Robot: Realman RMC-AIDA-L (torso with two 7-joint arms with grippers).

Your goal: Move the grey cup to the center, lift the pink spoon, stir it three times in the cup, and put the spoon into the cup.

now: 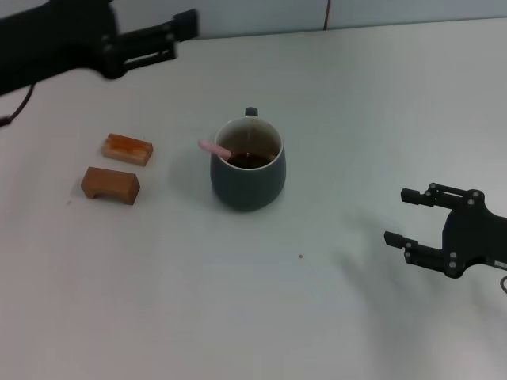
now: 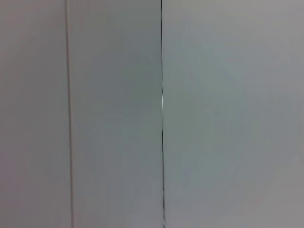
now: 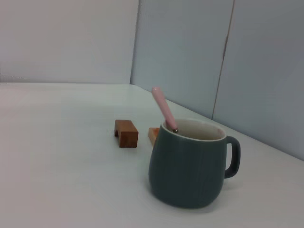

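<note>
The grey cup (image 1: 247,176) stands upright near the middle of the table, its handle pointing to the far side and dark brown liquid inside. The pink spoon (image 1: 214,148) leans in the cup, its pale handle sticking out over the left rim; its bowl is hidden in the liquid. In the right wrist view the grey cup (image 3: 191,164) and the slanting pink spoon (image 3: 164,108) show from the side. My right gripper (image 1: 396,215) hovers open and empty to the right of the cup, well apart from it. Raised at the far left, my left gripper (image 1: 184,36) is open and holds nothing.
Two small brown wooden blocks (image 1: 127,148) (image 1: 110,184) lie left of the cup; the same blocks (image 3: 126,133) appear behind it in the right wrist view. Only grey wall panels (image 2: 114,114) fill the left wrist view. A wall borders the table's far edge.
</note>
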